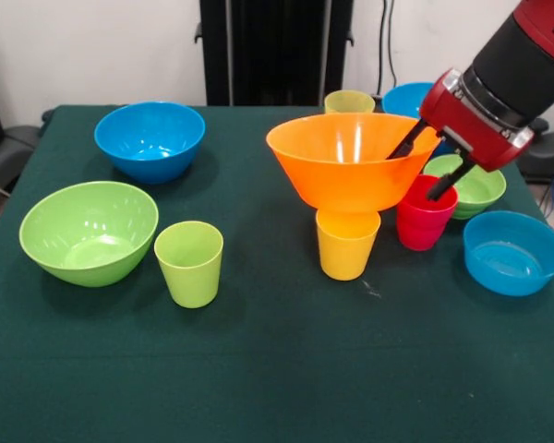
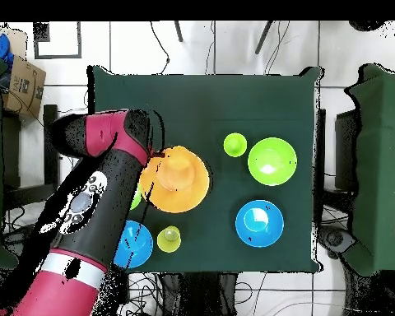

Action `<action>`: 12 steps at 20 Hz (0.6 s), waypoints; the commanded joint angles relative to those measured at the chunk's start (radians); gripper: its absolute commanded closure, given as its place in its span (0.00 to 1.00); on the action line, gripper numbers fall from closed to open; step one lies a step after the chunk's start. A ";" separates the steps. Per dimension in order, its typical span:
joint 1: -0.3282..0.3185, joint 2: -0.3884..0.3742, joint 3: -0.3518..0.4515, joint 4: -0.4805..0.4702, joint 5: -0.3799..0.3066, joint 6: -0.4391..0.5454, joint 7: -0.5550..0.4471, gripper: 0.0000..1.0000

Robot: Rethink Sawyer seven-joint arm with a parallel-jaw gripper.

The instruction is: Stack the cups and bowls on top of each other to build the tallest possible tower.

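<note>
The large orange bowl [image 1: 351, 161] sits upright on top of the bright yellow cup [image 1: 347, 242] at mid-table; it also shows in the overhead view [image 2: 178, 177]. My gripper [image 1: 423, 163] is open at the bowl's right rim. One finger [image 1: 406, 143] lies against the rim and the other hangs over the red cup [image 1: 423, 221], which stands beside the yellow cup. The lime green cup [image 1: 189, 263] stands alone at front left, next to the large lime green bowl [image 1: 89, 231]. The pale yellow cup [image 1: 349, 101] stands behind the orange bowl.
A medium blue bowl [image 1: 150, 138] sits at back left and another [image 1: 406, 97] at back right, behind my arm. The small green bowl [image 1: 471, 189] and the shallow blue bowl [image 1: 512, 251] sit at the right. My arm [image 2: 102, 197] covers that side in the overhead view.
</note>
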 commanded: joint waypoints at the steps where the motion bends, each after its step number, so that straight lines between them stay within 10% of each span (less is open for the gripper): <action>1: -0.045 -0.110 0.152 0.023 -0.019 0.226 -0.097 0.00; 12: -0.072 -0.240 0.181 0.102 -0.073 0.305 -0.187 0.00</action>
